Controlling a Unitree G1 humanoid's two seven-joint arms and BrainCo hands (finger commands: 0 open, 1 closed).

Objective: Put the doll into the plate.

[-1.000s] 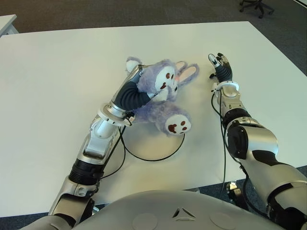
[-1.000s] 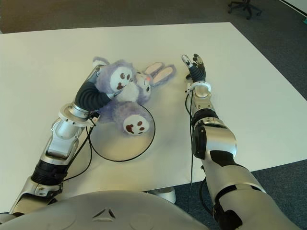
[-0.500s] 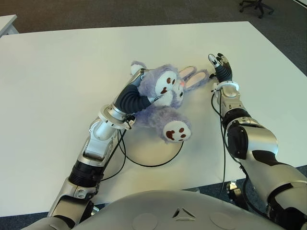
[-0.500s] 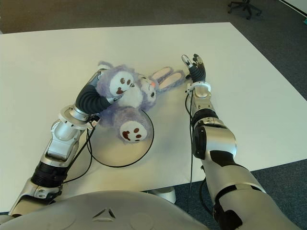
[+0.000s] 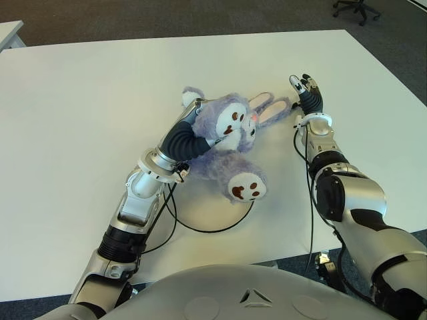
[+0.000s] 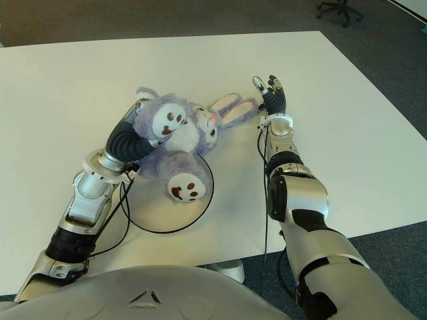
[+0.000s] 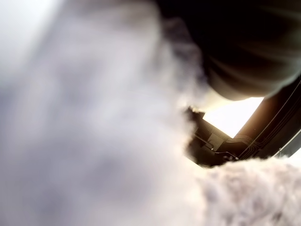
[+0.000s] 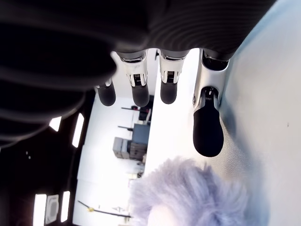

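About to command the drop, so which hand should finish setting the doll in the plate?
Left. The left hand already grips the doll, which hangs over the plate rim. The right hand lies open beside the doll's ears, holding nothing.

— Where do the eye views look from?
— From the head, forward and down; both share the table [image 5: 80, 100], the doll [image 5: 230, 143] mid-frame and both arms.
— And the wrist views?
— Very near. The left is filled with fur; the right faces past its own fingers [image 8: 207, 127] to fur at the lower middle.
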